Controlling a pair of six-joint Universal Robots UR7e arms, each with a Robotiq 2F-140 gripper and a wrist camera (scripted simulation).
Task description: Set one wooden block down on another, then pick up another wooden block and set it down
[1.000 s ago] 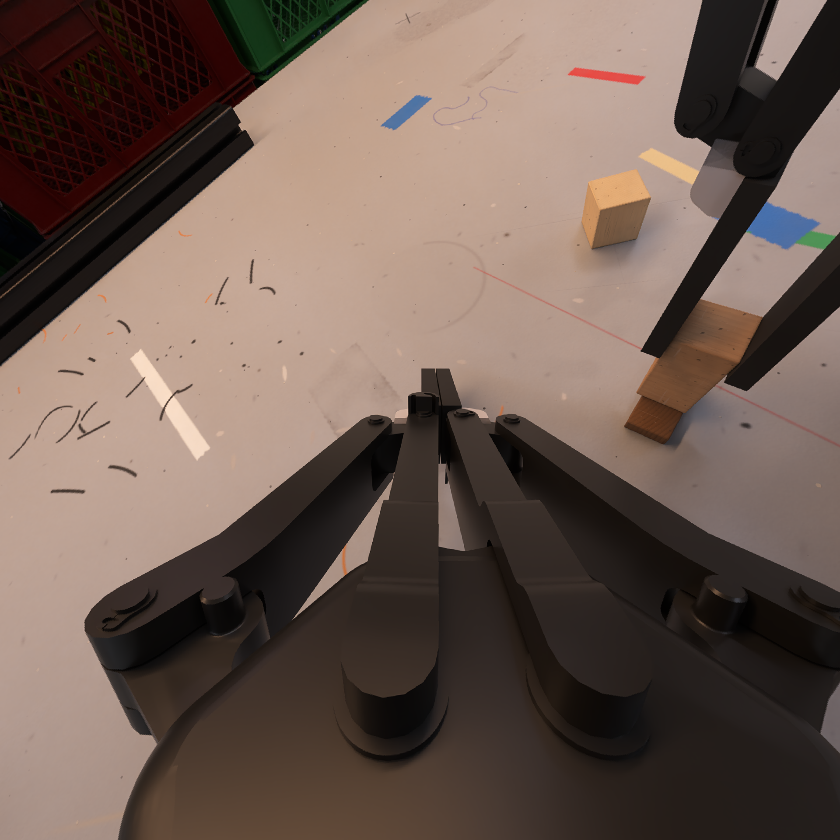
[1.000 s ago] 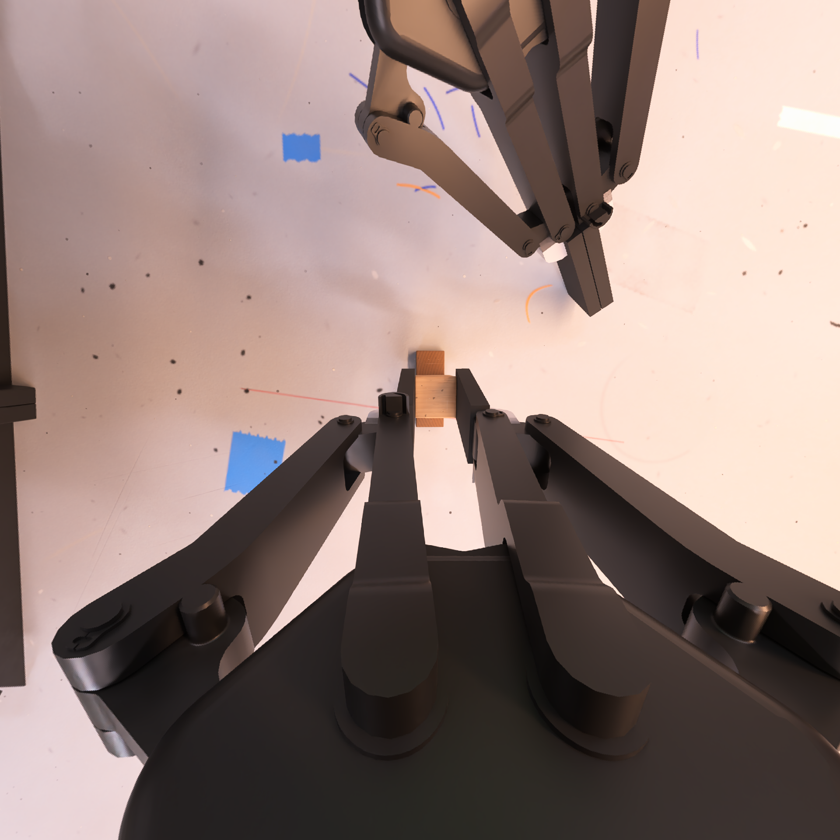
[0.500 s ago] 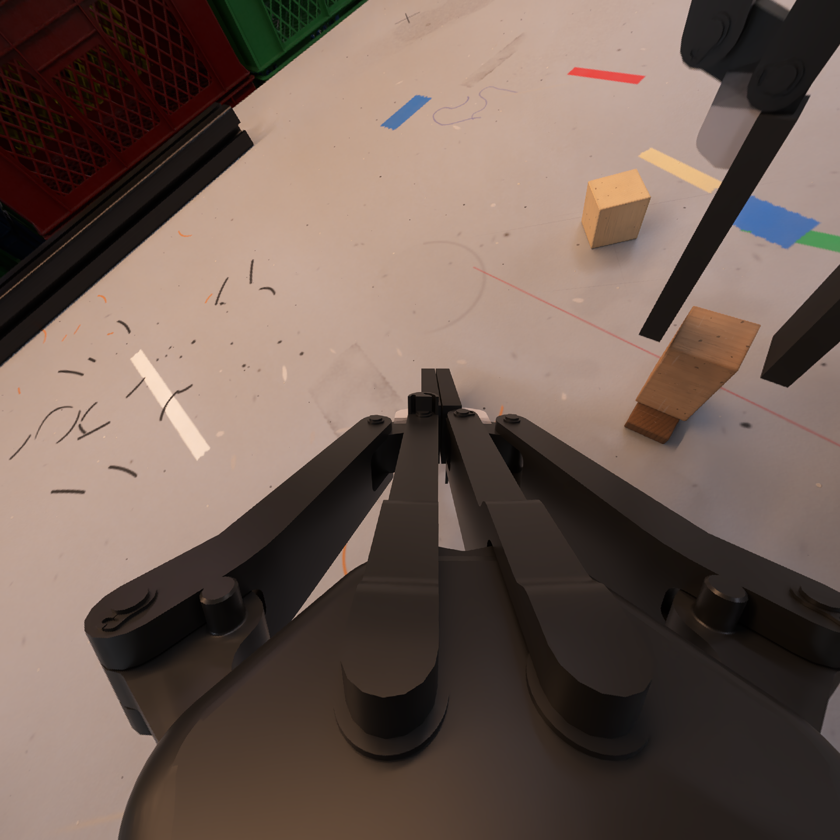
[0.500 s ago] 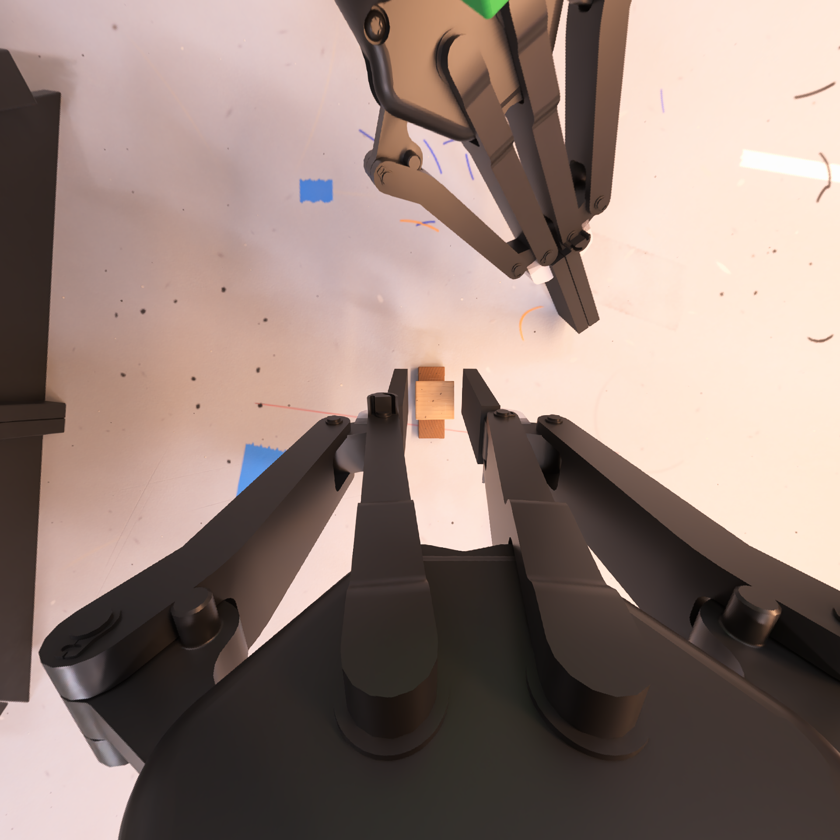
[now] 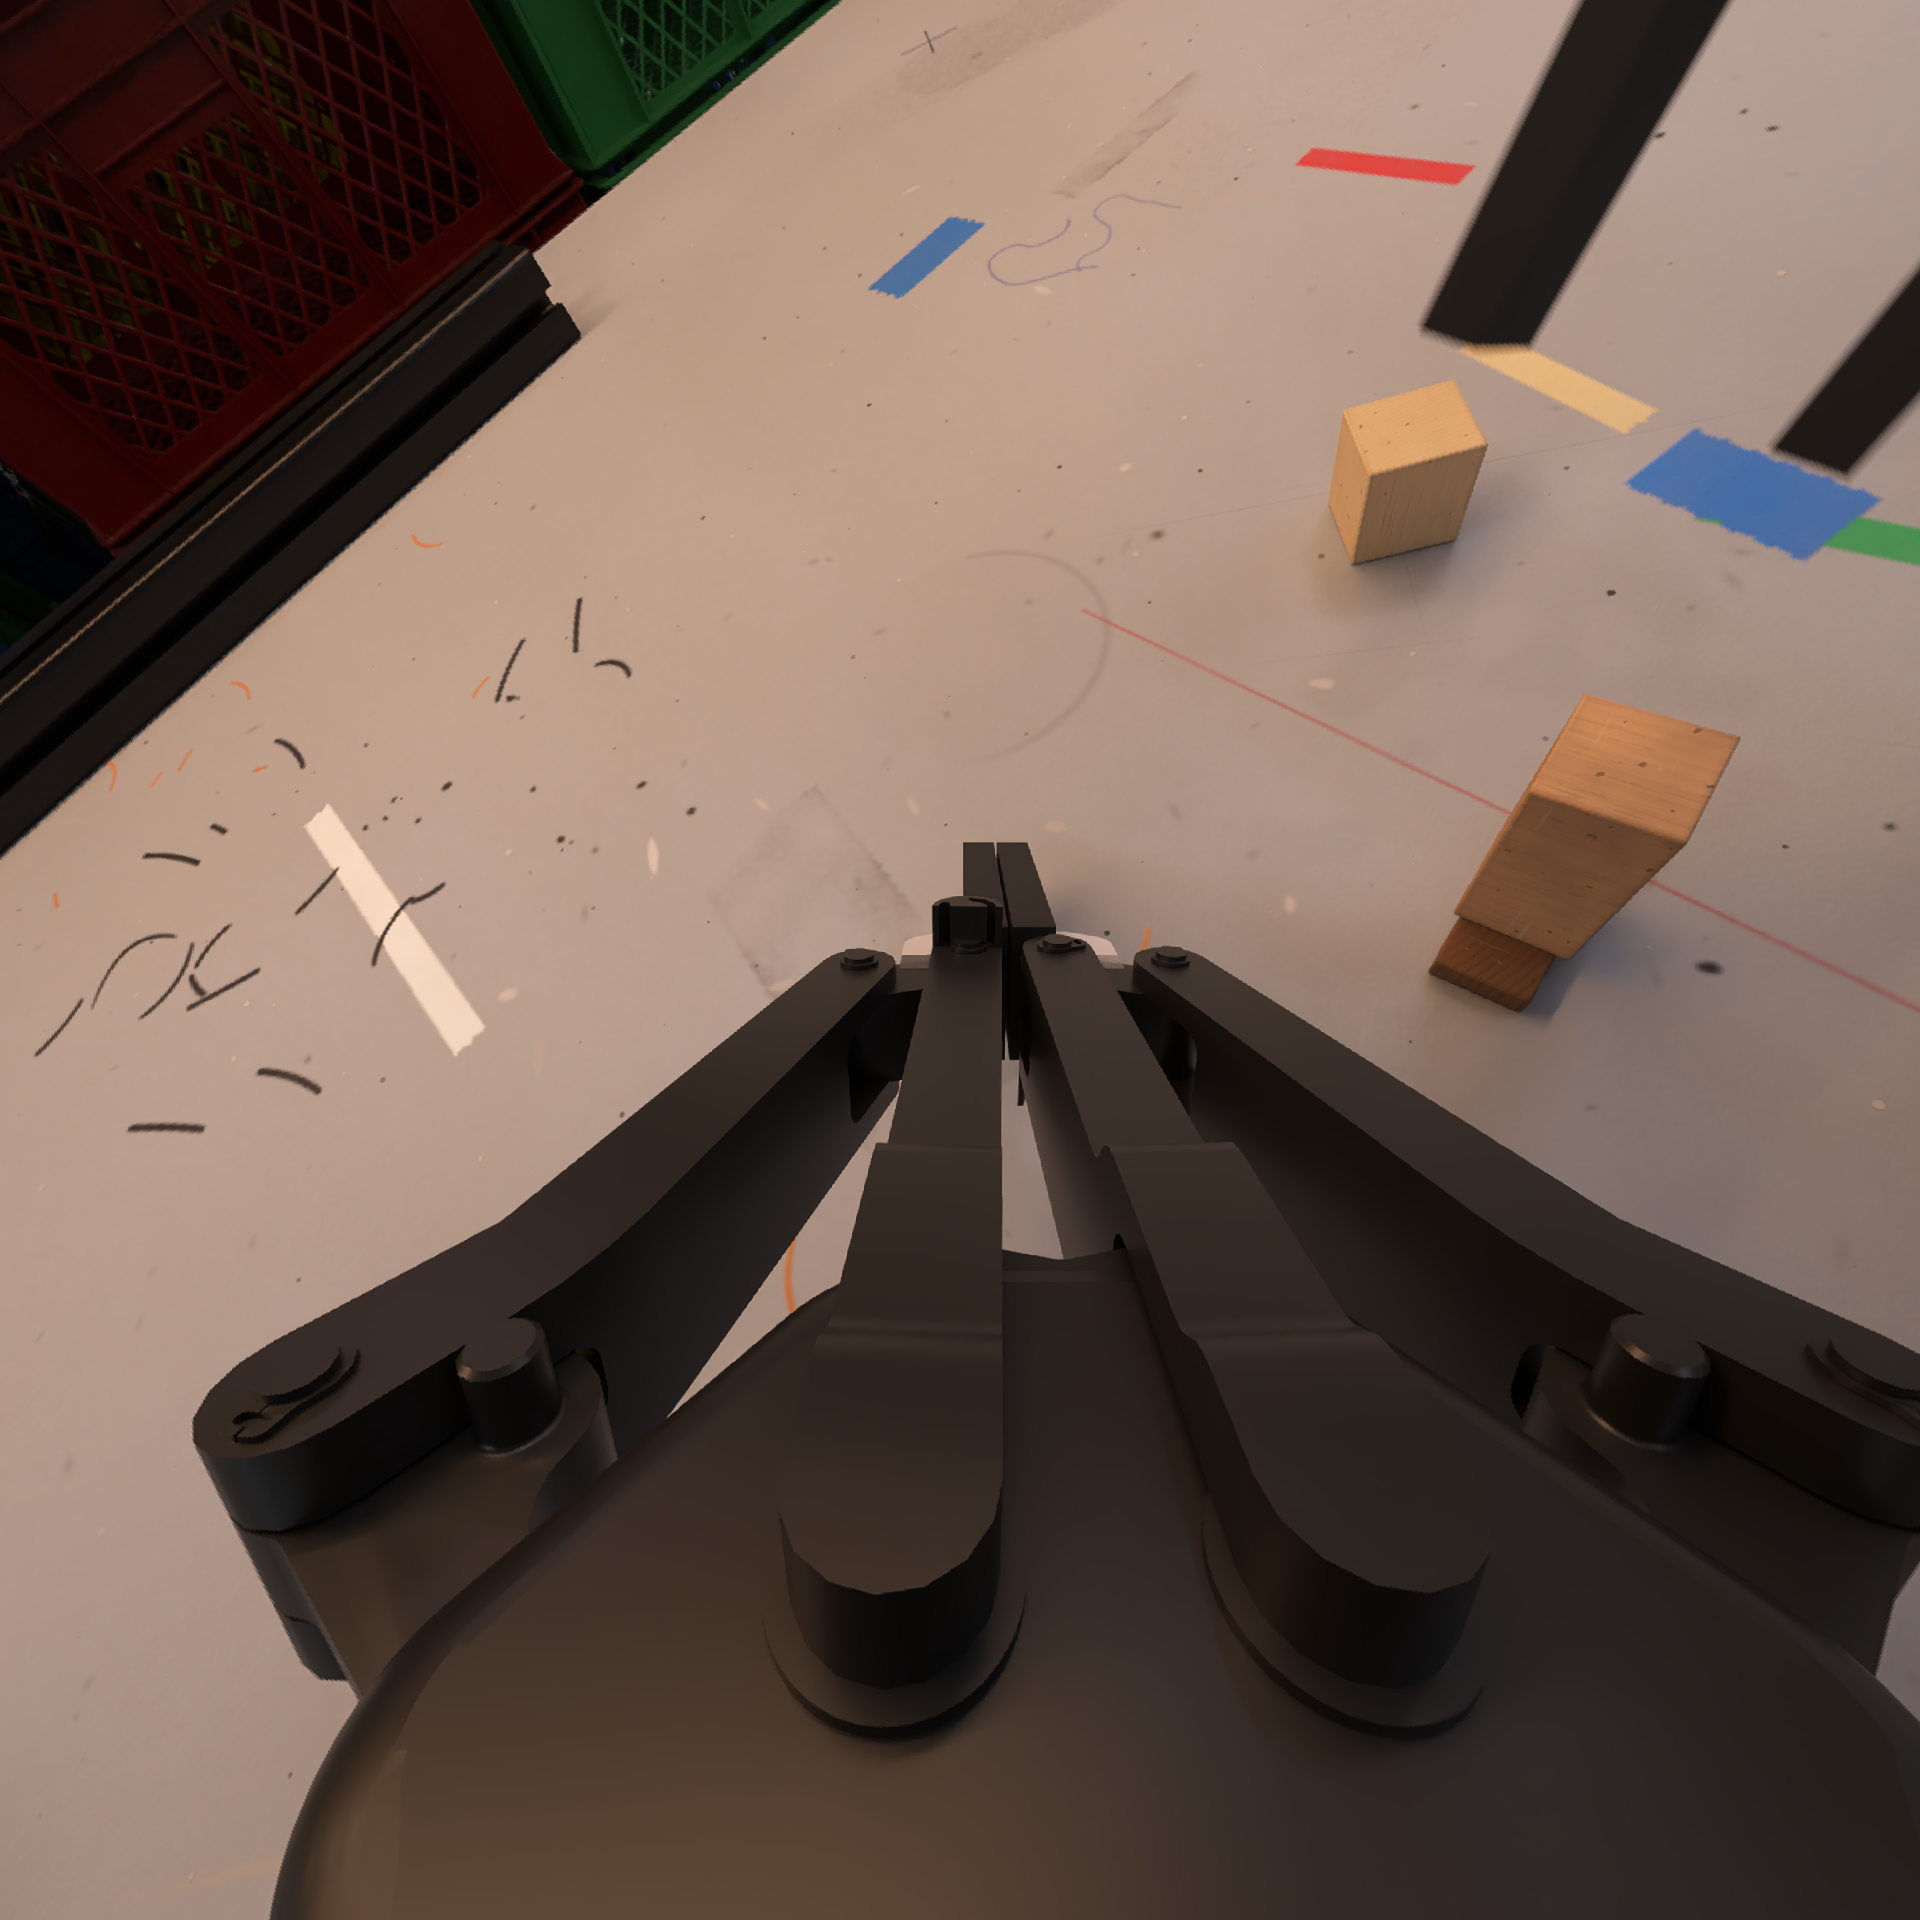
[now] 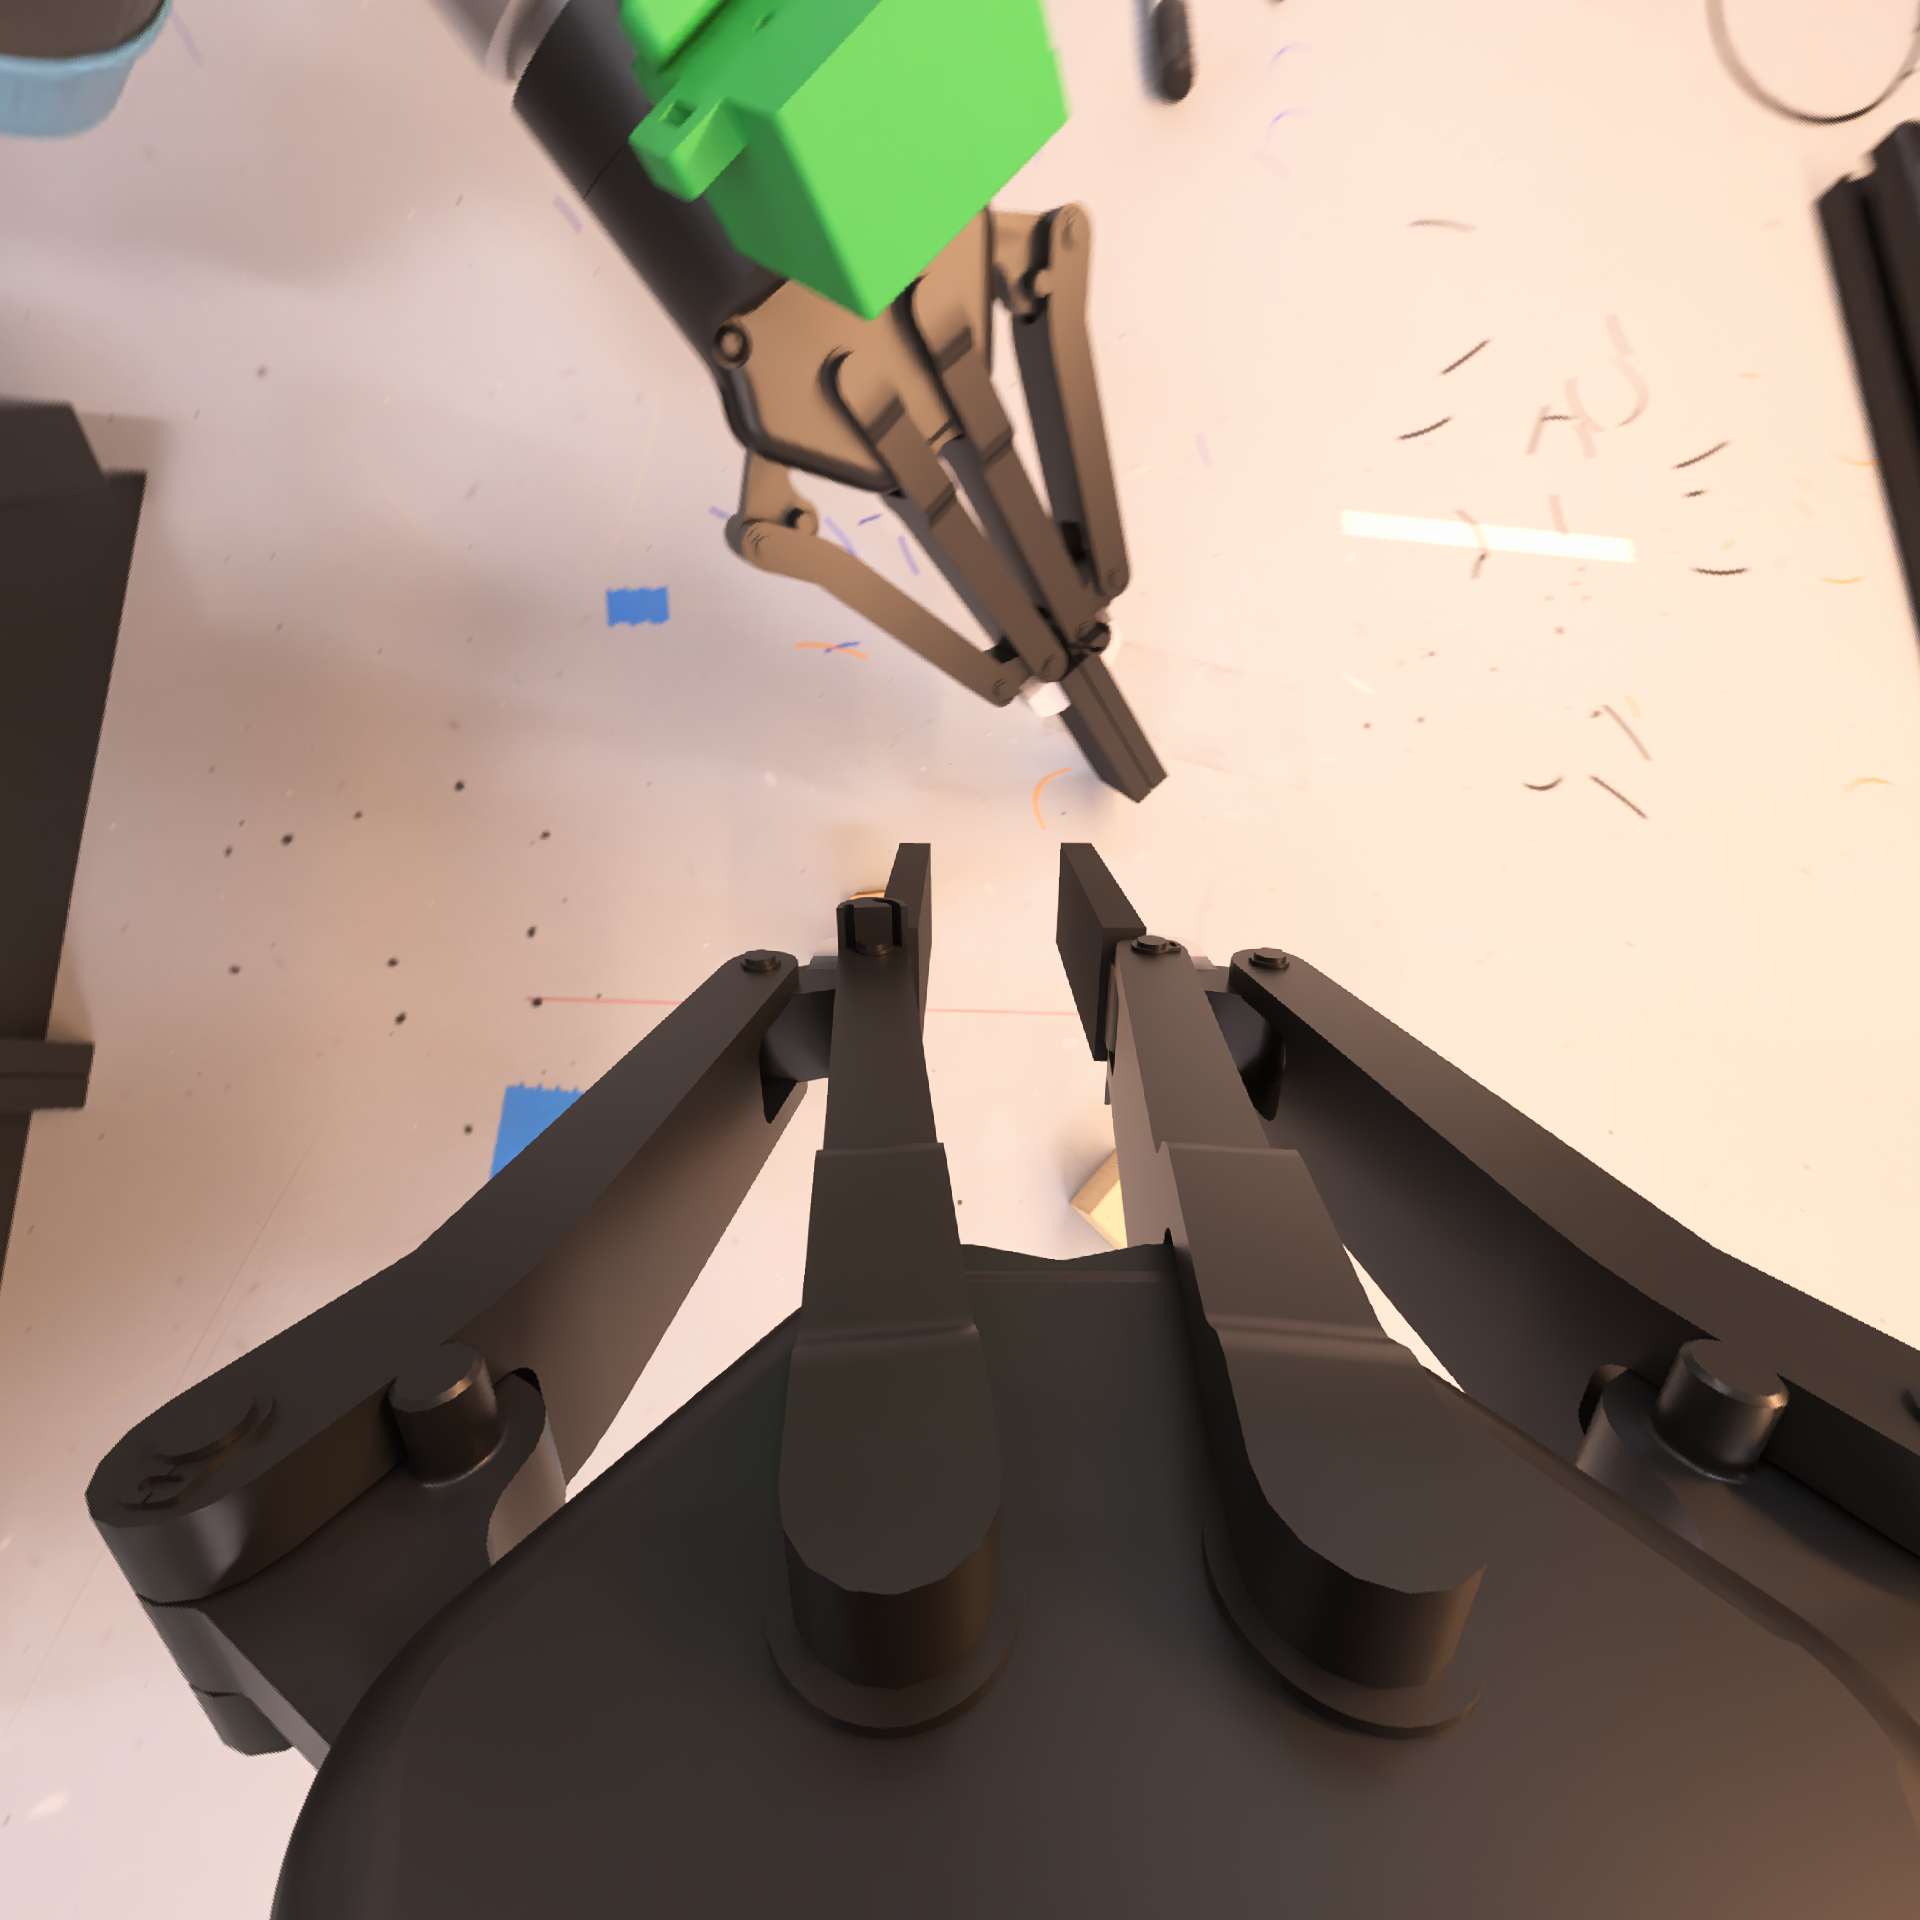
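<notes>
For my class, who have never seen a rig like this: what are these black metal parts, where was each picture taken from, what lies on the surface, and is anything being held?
Each picture comes from a camera on one robot arm's wrist, looking along its jaws. The left gripper has its jaws shut on nothing. The right gripper has its jaws open and empty, raised above the table. On the table, a tall wooden block stands on a darker flat block. A third, pale block stands apart, near coloured tape strips. Red and green crates sit at the edge.

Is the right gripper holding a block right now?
No, the right gripper is open with nothing between its fingers, only bare table.
</notes>
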